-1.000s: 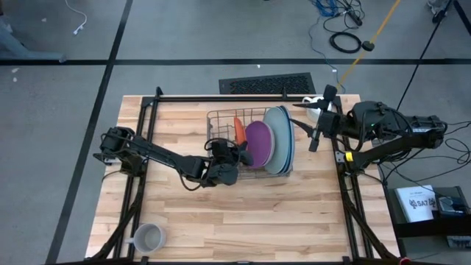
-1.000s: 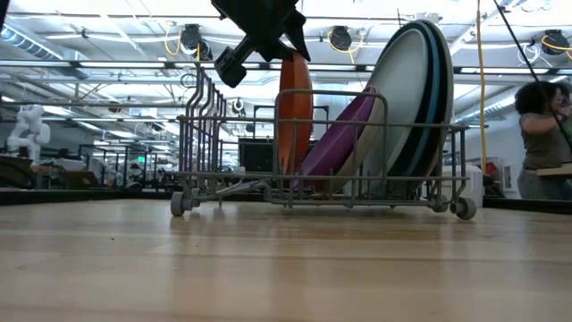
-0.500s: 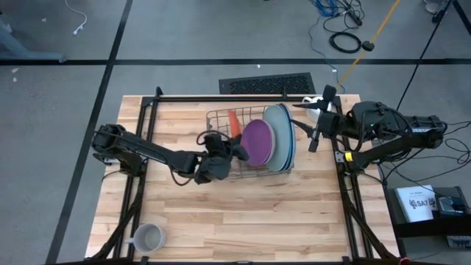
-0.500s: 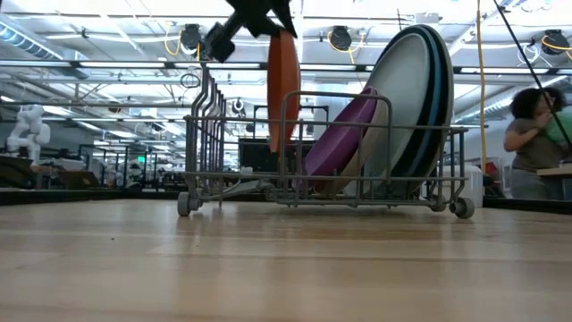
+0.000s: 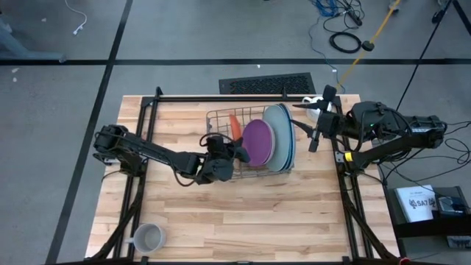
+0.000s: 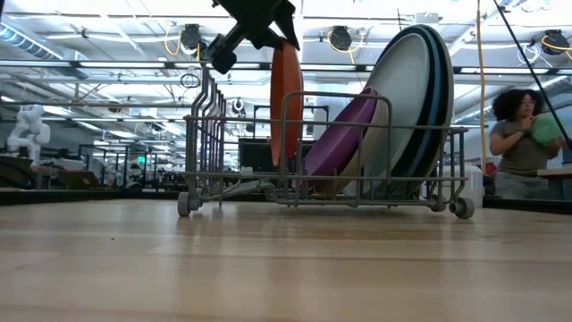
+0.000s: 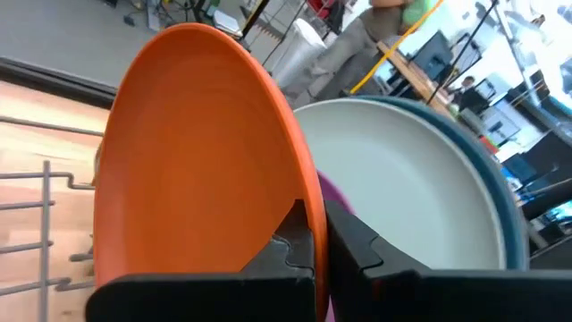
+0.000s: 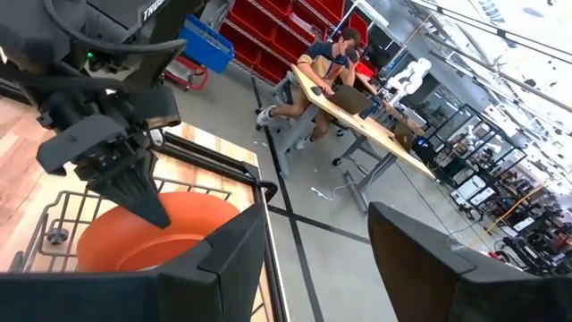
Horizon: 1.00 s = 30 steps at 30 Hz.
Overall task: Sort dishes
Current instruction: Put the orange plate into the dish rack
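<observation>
Pinching orange plate (image 7: 197, 152) rim, left fingers (image 7: 308, 241) over wire rack (image 5: 221, 118), right fingers (image 8: 241, 259) wide, idle.

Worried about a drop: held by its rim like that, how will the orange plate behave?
The orange plate looks rigid and keeps its shape. Its glossy rim may slip in the left gripper, shut on its edge. Hanging upright, it could swing against the rack.
</observation>
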Each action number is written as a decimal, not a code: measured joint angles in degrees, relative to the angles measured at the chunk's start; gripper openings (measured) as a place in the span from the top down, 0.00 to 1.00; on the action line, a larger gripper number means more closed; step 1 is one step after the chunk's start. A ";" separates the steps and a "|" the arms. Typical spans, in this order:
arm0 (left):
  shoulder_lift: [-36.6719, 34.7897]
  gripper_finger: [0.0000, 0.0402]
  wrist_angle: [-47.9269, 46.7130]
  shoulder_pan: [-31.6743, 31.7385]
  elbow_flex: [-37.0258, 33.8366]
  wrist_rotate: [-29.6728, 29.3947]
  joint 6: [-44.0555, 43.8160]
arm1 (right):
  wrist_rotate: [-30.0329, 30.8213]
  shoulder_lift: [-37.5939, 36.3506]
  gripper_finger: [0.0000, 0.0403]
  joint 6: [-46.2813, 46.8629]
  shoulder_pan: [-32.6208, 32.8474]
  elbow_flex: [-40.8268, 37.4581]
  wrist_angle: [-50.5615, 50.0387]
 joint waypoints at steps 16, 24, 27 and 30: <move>5.02 0.99 0.61 0.49 0.11 1.85 -5.72 | 0.00 0.00 0.52 1.22 0.01 -0.02 -0.05; 3.20 0.99 12.47 0.38 -0.02 2.49 4.60 | 0.00 0.00 0.52 1.14 0.01 -0.02 -0.06; 1.95 0.99 14.72 0.32 0.19 4.03 7.32 | 0.01 0.00 0.52 0.96 0.01 -0.02 -0.06; 2.27 0.99 13.60 0.40 -0.02 5.33 7.42 | 0.00 0.00 0.52 0.89 0.01 -0.02 -0.04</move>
